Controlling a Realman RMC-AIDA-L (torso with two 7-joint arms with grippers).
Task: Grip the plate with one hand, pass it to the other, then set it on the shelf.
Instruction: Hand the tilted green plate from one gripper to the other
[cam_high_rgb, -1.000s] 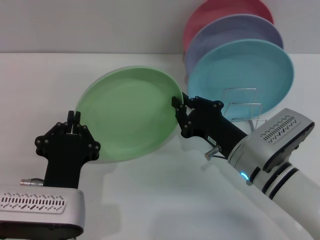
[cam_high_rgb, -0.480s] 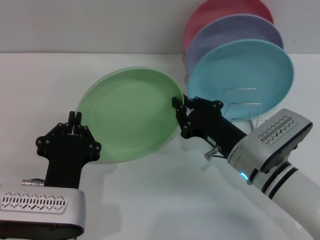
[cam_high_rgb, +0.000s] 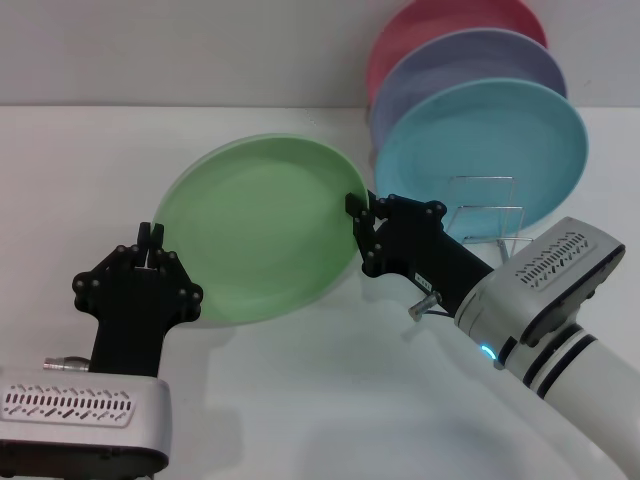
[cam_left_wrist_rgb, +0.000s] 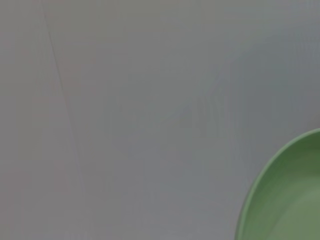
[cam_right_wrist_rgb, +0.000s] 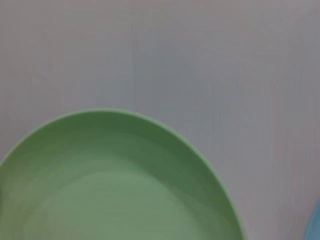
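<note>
The light green plate (cam_high_rgb: 258, 228) hangs tilted above the white table, between my two grippers. My left gripper (cam_high_rgb: 150, 238) is shut on its left rim, with the dark fingers close together. My right gripper (cam_high_rgb: 358, 207) grips the opposite, right rim, its fingers closed over the edge. The left wrist view shows one arc of the plate (cam_left_wrist_rgb: 287, 195), and the right wrist view shows its inner face (cam_right_wrist_rgb: 120, 185). The silver wire shelf (cam_high_rgb: 487, 208) stands at the back right, just beyond my right gripper.
A turquoise-blue plate (cam_high_rgb: 490, 140), a lavender plate (cam_high_rgb: 470, 60) and a pink plate (cam_high_rgb: 440, 22) stand upright in the shelf, one behind the other. The white table (cam_high_rgb: 90, 160) stretches out to the left and in front.
The right gripper's fingers have drawn together on the plate's right rim. The plate and left gripper have stayed in place.
</note>
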